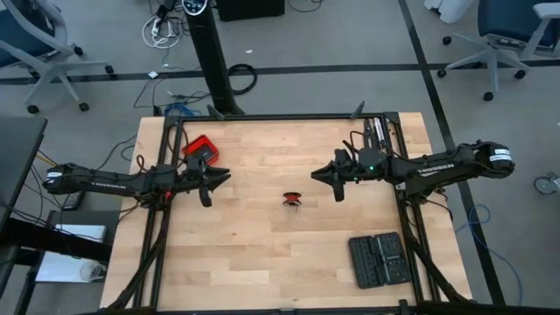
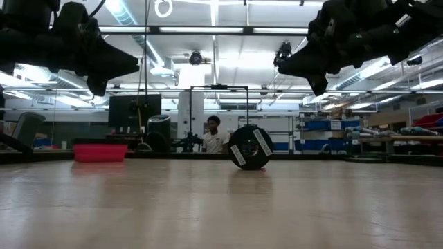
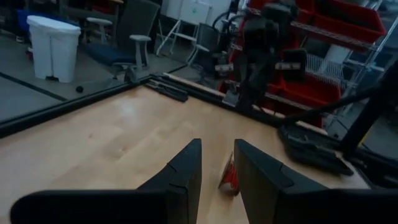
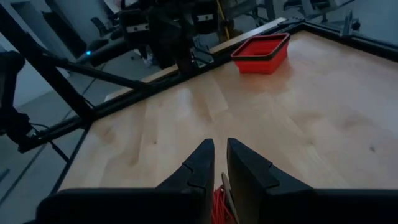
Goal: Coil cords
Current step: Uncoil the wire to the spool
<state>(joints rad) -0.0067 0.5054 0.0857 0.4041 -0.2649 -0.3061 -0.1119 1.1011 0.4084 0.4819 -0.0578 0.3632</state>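
The cord (image 1: 291, 199) is a small red bundle with dark ends, lying on the wooden table near its middle. The low view shows the cord (image 2: 249, 146) as a dark round coil standing on the tabletop. My left gripper (image 1: 213, 180) hovers above the table to the cord's left, pointing level toward it, open with nothing between its fingers (image 3: 186, 163). The cord (image 3: 229, 177) shows beyond their gap. My right gripper (image 1: 326, 178) hovers to the cord's right, tilted slightly down, with only a narrow empty gap at its tips (image 4: 219, 143). The red wire (image 4: 219, 204) shows below that gap.
A red square box (image 1: 201, 149) with a black top sits at the far left, behind my left gripper. A black case (image 1: 378, 259) lies near the front right corner. A dark frame (image 1: 280, 118) borders the table. A person (image 2: 212, 135) sits in the room beyond.
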